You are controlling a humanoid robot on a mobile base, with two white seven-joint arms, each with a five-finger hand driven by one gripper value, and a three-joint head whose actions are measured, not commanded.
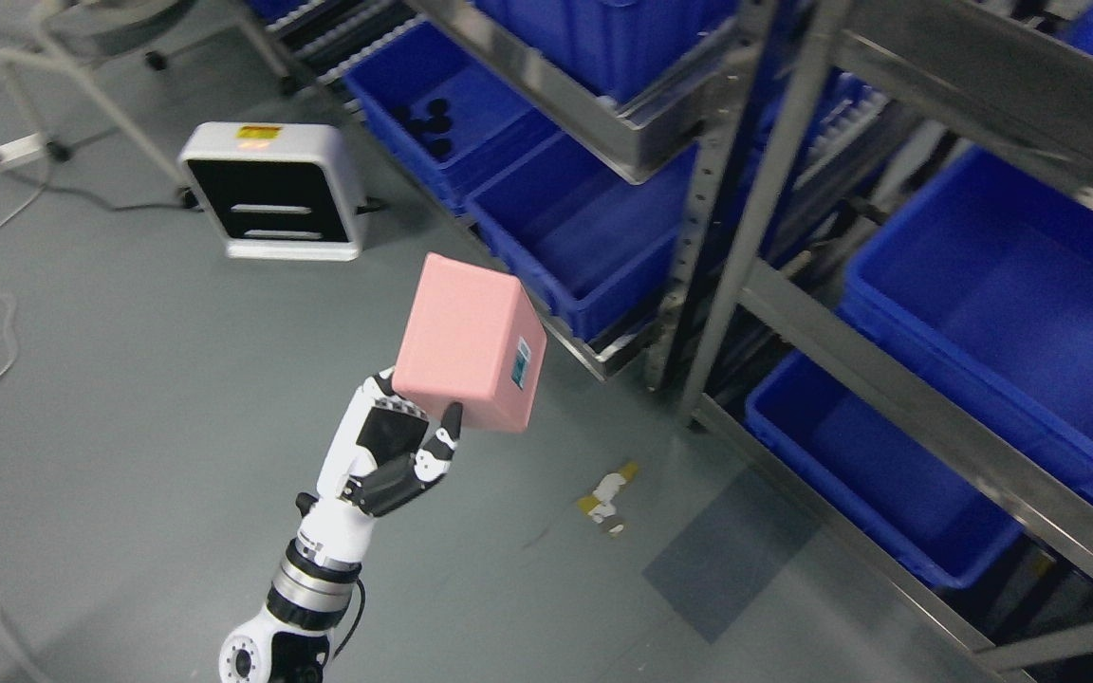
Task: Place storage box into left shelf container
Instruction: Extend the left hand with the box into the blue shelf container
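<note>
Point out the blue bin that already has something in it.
The far blue bin on the left shelf's lower level, upper left: dark objects lie inside. The other blue bins show bare floors.

The left hand (pixel 393 453) grips a pink storage box (pixel 466 341) above the floor, near blue shelf containers (pixel 584 237).

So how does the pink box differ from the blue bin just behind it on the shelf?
The pink box is closed, tilted and held in the air by the left robot hand; the blue bin is open-topped and rests on the shelf. The pink box carries a small label; no label shows on the blue bin. Both are plain and boxy.
</note>
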